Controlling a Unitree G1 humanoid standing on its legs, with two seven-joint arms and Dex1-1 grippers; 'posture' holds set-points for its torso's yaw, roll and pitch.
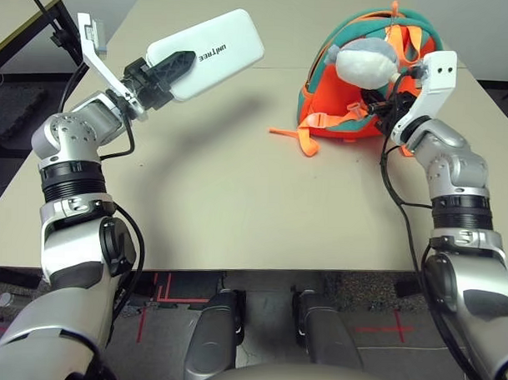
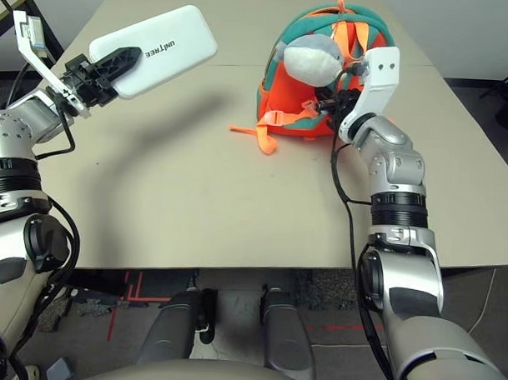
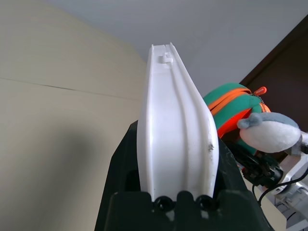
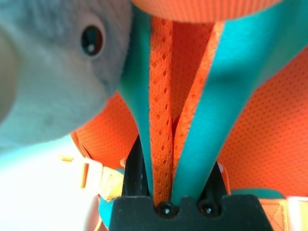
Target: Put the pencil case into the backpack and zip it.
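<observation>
Pencil case [image 1: 210,51] hangs in the air well left of the backpack [image 1: 361,110], pinched by one end in your left gripper [image 1: 170,70]. If that end-grip slips, the case tips and drops to the table [image 1: 237,206]. Your right gripper [image 4: 168,192] is clamped on a teal-edged orange fold of the backpack beside the plush toy [image 1: 367,60]; too thin a hold could slide off.

The pencil case [image 1: 217,51] is plain white with small dark lettering, the backpack [image 1: 341,93] bright orange mesh with teal trim and orange straps, its plush toy [image 1: 367,62] grey and white, and the desk [image 1: 237,198] pale beige.
</observation>
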